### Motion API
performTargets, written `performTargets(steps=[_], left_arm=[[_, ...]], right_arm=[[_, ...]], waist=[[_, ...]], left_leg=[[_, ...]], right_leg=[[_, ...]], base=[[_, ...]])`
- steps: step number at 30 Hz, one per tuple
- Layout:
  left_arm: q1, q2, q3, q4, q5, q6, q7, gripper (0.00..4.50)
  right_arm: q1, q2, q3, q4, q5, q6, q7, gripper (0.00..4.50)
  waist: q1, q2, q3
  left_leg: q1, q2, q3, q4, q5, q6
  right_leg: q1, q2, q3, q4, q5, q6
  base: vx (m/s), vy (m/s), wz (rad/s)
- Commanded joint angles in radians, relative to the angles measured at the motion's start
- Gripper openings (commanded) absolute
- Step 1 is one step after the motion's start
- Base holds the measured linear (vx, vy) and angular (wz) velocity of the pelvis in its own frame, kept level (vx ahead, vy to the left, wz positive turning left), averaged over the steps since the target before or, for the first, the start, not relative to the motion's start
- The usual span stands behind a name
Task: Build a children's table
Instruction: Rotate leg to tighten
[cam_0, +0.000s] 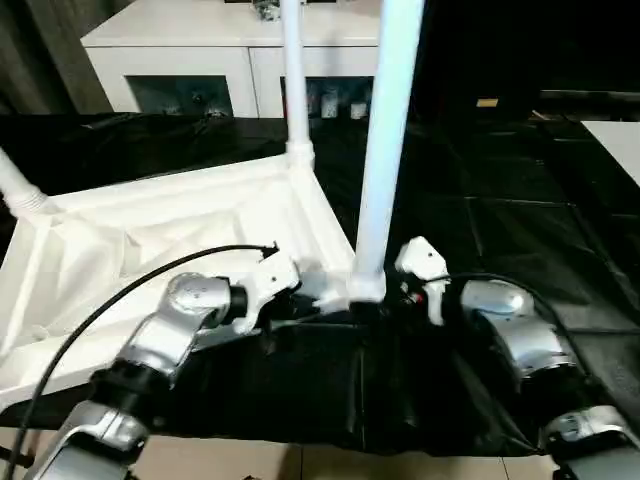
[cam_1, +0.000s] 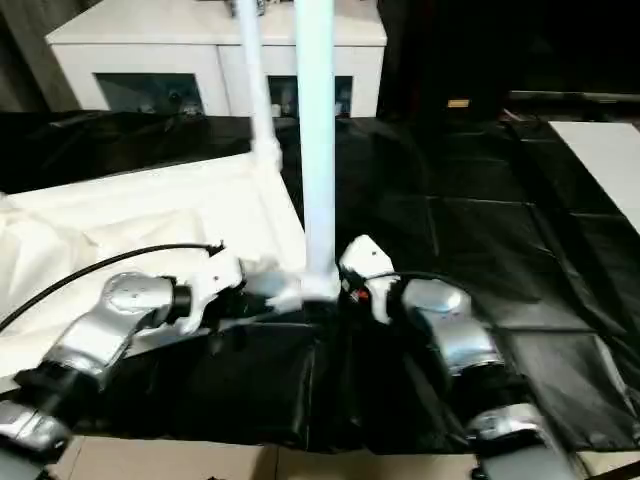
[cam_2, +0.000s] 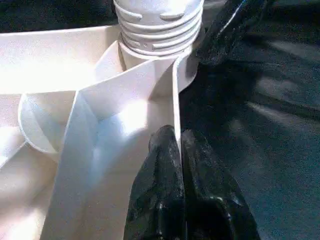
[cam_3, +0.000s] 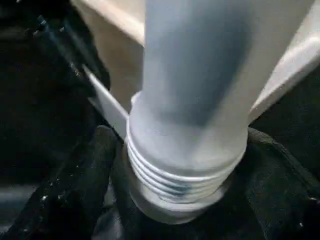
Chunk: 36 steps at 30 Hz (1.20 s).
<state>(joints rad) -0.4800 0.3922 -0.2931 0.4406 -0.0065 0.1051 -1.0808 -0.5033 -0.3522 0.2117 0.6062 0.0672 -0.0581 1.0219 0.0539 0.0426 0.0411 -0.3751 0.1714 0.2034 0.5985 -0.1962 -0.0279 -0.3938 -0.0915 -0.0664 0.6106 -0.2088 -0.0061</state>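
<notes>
Table top (cam_0: 150, 240): white plastic, upside down on a black sheet (cam_0: 520, 230), ribbed underside up; judged light, stiff and smooth, likely slippery, best held by a thin edge rib or near a corner socket. Near leg (cam_0: 385, 140): long white tube, upright, its threaded collar at the near corner socket (cam_2: 150, 55), threads partly exposed, so probably not fully seated. Two more legs stand in other corners. Left gripper (cam_2: 179, 150): fingers together, pinching the top's edge rib just beside that socket. Right gripper (cam_3: 170, 165): fingers apart, one either side of the collar; contact uncertain. White cabinet (cam_0: 230, 50) behind.
</notes>
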Motion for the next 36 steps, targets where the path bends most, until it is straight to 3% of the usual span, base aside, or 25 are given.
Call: performTargets(steps=[1, 4, 7, 11, 14, 20, 28, 31, 32, 36], left_arm=[[0.023, 0.003, -0.022, 0.000, -0.017, 0.005, -0.043, 0.00], [0.028, 0.013, -0.020, -0.007, -0.030, 0.004, -0.065, 0.00], [0.033, 0.018, -0.020, -0.014, -0.036, 0.009, -0.077, 0.00], [0.035, 0.019, -0.017, -0.020, -0.035, 0.018, -0.085, 0.00], [0.035, 0.021, -0.016, -0.021, -0.035, 0.019, -0.089, 0.00], [0.034, 0.029, -0.020, -0.022, -0.038, 0.027, -0.097, 0.00], [0.027, 0.017, -0.032, 0.002, -0.001, 0.045, -0.051, 0.00], [0.000, -0.021, -0.029, 0.054, 0.037, 0.078, 0.047, 0.00], [-0.021, -0.061, -0.010, 0.082, 0.030, 0.105, 0.105, 0.00], [-0.062, -0.126, 0.013, 0.126, 0.038, 0.150, 0.221, 0.00]], right_arm=[[-0.014, -0.001, 0.020, 0.001, -0.003, -0.022, 0.028, 3.81], [-0.034, 0.012, 0.014, 0.036, 0.003, -0.035, 0.028, 3.81], [-0.055, 0.033, -0.001, 0.078, 0.006, -0.045, 0.017, 3.81], [-0.064, 0.051, -0.021, 0.093, 0.031, -0.039, 0.027, 3.81], [-0.066, 0.057, -0.024, 0.098, 0.037, -0.037, 0.031, 3.55], [-0.060, 0.065, -0.026, 0.109, 0.042, -0.046, 0.050, 2.93], [-0.046, 0.095, -0.040, 0.112, 0.028, -0.019, -0.042, 2.74], [-0.045, 0.152, -0.078, 0.125, 0.028, 0.021, -0.202, 2.74], [-0.040, 0.189, -0.097, 0.117, 0.028, 0.056, -0.298, 2.74], [-0.035, 0.246, -0.123, 0.108, 0.016, 0.117, -0.458, 2.73]], waist=[[0.002, -0.014, -0.057], [0.002, -0.013, -0.054], [0.002, -0.012, -0.055], [0.002, -0.012, -0.059], [0.004, -0.010, -0.061], [0.007, -0.005, -0.061], [0.004, -0.007, -0.060], [-0.003, -0.009, -0.055], [-0.006, -0.007, -0.052], [-0.011, -0.005, -0.046]], left_leg=[[0.011, 0.066, -0.027, -0.067, -0.141, 0.114], [0.014, 0.067, -0.028, -0.072, -0.178, 0.083], [0.014, 0.066, -0.028, -0.072, -0.173, 0.073], [0.014, 0.066, -0.028, -0.069, -0.146, 0.082], [0.012, 0.065, -0.027, -0.066, -0.120, 0.100], [0.012, 0.066, -0.027, -0.066, -0.131, 0.096], [0.013, 0.065, -0.027, -0.066, -0.138, 0.089], [0.015, 0.064, -0.028, -0.071, -0.173, 0.067], [0.018, 0.064, -0.030, -0.077, -0.200, 0.039], [0.027, 0.064, -0.035, -0.088, -0.289, -0.013]], right_leg=[[0.044, -0.065, 0.046, -0.057, -0.036, -0.295], [0.041, -0.065, 0.048, -0.063, -0.106, -0.283], [0.042, -0.064, 0.049, -0.061, -0.098, -0.282], [0.044, -0.064, 0.048, -0.055, -0.048, -0.290], [0.044, -0.063, 0.046, -0.050, -0.002, -0.299], [0.045, -0.063, 0.046, -0.050, -0.014, -0.301], [0.044, -0.062, 0.046, -0.051, -0.017, -0.301], [0.040, -0.062, 0.049, -0.060, -0.080, -0.289], [0.041, -0.065, 0.050, -0.068, -0.148, -0.272], [0.033, -0.065, 0.051, -0.083, -0.272, -0.229]], base=[[0.000, 0.000, 0.00], [0.000, 0.000, 0.00], [0.000, 0.000, 0.00], [0.000, 0.000, 0.00], [0.000, 0.000, 0.00], [0.000, 0.000, 0.00], [0.000, 0.000, 0.00], [0.000, 0.000, 0.00], [0.000, 0.000, 0.00], [0.000, 0.000, 0.00]])
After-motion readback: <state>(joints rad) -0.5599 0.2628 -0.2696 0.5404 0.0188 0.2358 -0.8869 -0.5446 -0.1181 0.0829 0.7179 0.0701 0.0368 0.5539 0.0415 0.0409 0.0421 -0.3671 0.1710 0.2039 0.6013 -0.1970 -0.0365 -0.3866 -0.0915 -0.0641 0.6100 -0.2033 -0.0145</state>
